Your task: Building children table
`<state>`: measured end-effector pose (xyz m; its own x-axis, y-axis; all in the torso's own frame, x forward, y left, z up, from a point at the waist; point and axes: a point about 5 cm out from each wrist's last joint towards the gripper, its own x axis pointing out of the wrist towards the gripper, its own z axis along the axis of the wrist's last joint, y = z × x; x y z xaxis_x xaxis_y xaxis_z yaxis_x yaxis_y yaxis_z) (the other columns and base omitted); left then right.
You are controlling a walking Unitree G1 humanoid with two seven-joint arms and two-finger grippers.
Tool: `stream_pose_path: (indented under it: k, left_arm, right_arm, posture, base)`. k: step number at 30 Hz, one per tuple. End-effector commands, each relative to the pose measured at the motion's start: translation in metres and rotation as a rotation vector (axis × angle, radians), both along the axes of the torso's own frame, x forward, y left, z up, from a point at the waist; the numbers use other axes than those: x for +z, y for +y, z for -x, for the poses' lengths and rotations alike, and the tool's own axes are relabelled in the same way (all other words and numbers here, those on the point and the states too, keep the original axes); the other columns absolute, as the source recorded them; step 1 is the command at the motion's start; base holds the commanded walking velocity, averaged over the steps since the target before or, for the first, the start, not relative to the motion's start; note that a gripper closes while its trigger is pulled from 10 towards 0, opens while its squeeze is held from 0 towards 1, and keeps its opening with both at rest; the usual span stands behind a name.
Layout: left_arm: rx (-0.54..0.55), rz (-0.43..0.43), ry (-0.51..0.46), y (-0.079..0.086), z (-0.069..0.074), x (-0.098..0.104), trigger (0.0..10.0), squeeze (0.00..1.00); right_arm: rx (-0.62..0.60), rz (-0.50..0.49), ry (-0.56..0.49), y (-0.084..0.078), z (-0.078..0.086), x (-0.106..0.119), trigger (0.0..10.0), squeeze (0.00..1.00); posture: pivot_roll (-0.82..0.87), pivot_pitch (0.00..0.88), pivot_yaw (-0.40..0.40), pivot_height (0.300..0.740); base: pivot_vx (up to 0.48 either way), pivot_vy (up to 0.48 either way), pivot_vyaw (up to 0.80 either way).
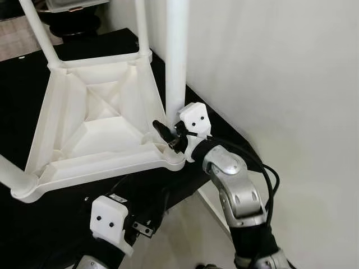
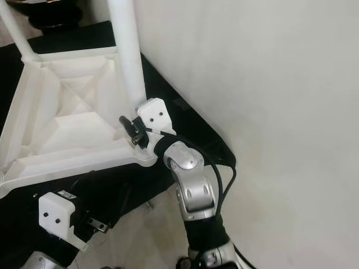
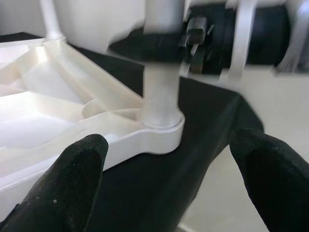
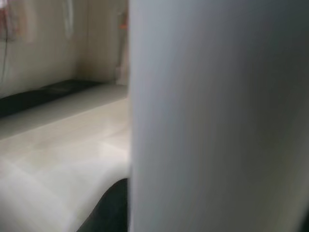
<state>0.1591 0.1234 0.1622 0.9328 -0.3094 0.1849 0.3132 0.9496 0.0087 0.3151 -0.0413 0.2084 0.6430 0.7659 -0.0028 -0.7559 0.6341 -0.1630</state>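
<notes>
At the far left of the head view, a leg stub point(image 1: 14, 178) and the ribbed underside of the white tabletop point(image 1: 95, 126) are seen; the top lies upside down on a black mat point(image 1: 33, 78). Two thinner legs point(image 1: 39, 31) rise from its far corners. Below the near edge, the left gripper point(image 3: 164, 179) is held with its two black fingers point(image 3: 67, 179) spread wide and nothing between them, aimed at the near corner socket point(image 3: 161, 123). Further right, the thick white leg point(image 1: 175, 56) stands upright in that socket, just beside the pale wall point(image 1: 280, 84). The right gripper point(image 1: 168, 136) is closed around the leg's base — one finger is seen across the tube in the left wrist view.

The step is judged to be seating this leg. It would be done well if the tube were kept plumb and pressed or twisted straight down, while the tabletop is steadied by the free gripper — otherwise the light top may be tipped or slid on the mat.
</notes>
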Motion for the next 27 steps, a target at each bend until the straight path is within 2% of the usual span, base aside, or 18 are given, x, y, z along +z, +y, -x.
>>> stream_pose_path:
  k: [1, 3, 4, 5, 7, 8, 9, 13, 18, 19, 20, 21, 22, 27]
  left_arm:
    - [0.014, -0.001, 0.016, 0.001, 0.0, -0.004, 10.0, 0.0]
    - [0.004, 0.001, 0.02, -0.001, 0.001, -0.004, 10.0, 0.0]
    - [0.004, 0.001, 0.02, -0.001, 0.001, -0.004, 10.0, 0.0]
    - [-0.006, 0.007, 0.025, -0.002, 0.002, -0.004, 10.0, 0.0]
    - [-0.009, 0.009, 0.026, -0.002, 0.002, -0.004, 10.0, 0.0]
    - [-0.015, 0.012, 0.03, -0.003, 0.004, -0.004, 10.0, 0.0]
    - [-0.015, 0.012, 0.03, -0.003, 0.004, -0.004, 10.0, 0.0]
    - [-0.096, 0.049, 0.056, -0.009, 0.011, -0.004, 10.0, 0.0]
    - [-0.136, 0.065, 0.077, -0.011, 0.021, -0.003, 10.0, 0.0]
    - [-0.137, 0.064, 0.078, -0.011, 0.022, -0.002, 10.0, 0.0]
    - [-0.137, 0.064, 0.078, -0.011, 0.022, -0.002, 10.0, 0.0]
    - [-0.136, 0.061, 0.08, -0.011, 0.023, -0.002, 10.0, 0.0]
    - [-0.127, 0.051, 0.08, -0.011, 0.025, -0.001, 10.0, 0.0]
    - [-0.11, 0.037, 0.082, -0.01, 0.029, 0.001, 10.0, 0.0]
  right_arm:
    - [0.195, 0.005, 0.054, 0.012, 0.008, -0.005, 10.0, 1.0]
    - [0.324, 0.026, 0.05, 0.008, 0.005, 0.002, 10.0, 1.0]
    - [0.324, 0.026, 0.05, 0.008, 0.005, 0.002, 10.0, 1.0]
    - [0.442, 0.075, 0.007, 0.0, -0.002, 0.011, 10.0, 1.0]
    - [0.477, 0.091, -0.007, -0.003, -0.004, 0.013, 10.0, 1.0]
    - [0.514, 0.123, -0.031, -0.007, -0.008, 0.016, 10.0, 0.0]
    - [0.514, 0.123, -0.031, -0.007, -0.008, 0.016, 10.0, 0.0]
    - [0.655, 0.196, -0.026, -0.017, -0.023, 0.026, 10.0, 0.0]
    - [0.739, 0.206, -0.01, -0.016, -0.032, 0.039, 10.0, 0.0]
    - [0.749, 0.199, -0.004, -0.015, -0.034, 0.041, 8.5, 0.0]
    - [0.749, 0.199, -0.004, -0.015, -0.034, 0.041, 8.5, 0.0]
    - [0.768, 0.198, -0.005, -0.014, -0.035, 0.044, 3.9, 0.0]
    - [0.799, 0.198, -0.001, -0.015, -0.035, 0.046, 0.0, 0.0]
    - [0.85, 0.208, 0.008, -0.018, -0.038, 0.047, 0.0, 0.0]
  posture:
    - [0.1, 0.182, -0.061, 0.74]
    - [0.1, 0.184, -0.06, 0.74]
    - [0.1, 0.184, -0.06, 0.74]
    - [0.11, 0.189, -0.06, 0.74]
    - [0.11, 0.191, -0.058, 0.74]
    - [0.12, 0.196, -0.057, 0.74]
    - [0.12, 0.196, -0.057, 0.74]
    - [0.14, 0.215, -0.05, 0.74]
    - [0.15, 0.241, -0.032, 0.74]
    - [0.16, 0.243, -0.03, 0.74]
    - [0.16, 0.243, -0.03, 0.74]
    - [0.16, 0.253, -0.028, 0.74]
    - [0.17, 0.261, -0.026, 0.74]
    - [0.17, 0.277, -0.024, 0.74]
  base:
    - [0.0, 0.0, 0.0]
    - [0.0, 0.0, 0.0]
    - [0.0, 0.0, 0.0]
    - [0.0, 0.0, 0.0]
    - [0.0, 0.0, 0.0]
    - [0.0, 0.0, 0.0]
    - [0.0, 0.0, 0.0]
    - [0.0, 0.0, 0.0]
    - [0.0, 0.0, 0.0]
    - [0.0, 0.0, 0.0]
    - [0.0, 0.0, 0.0]
    - [0.0, 0.0, 0.0]
    - [0.0, 0.0, 0.0]
    - [0.0, 0.0, 0.0]
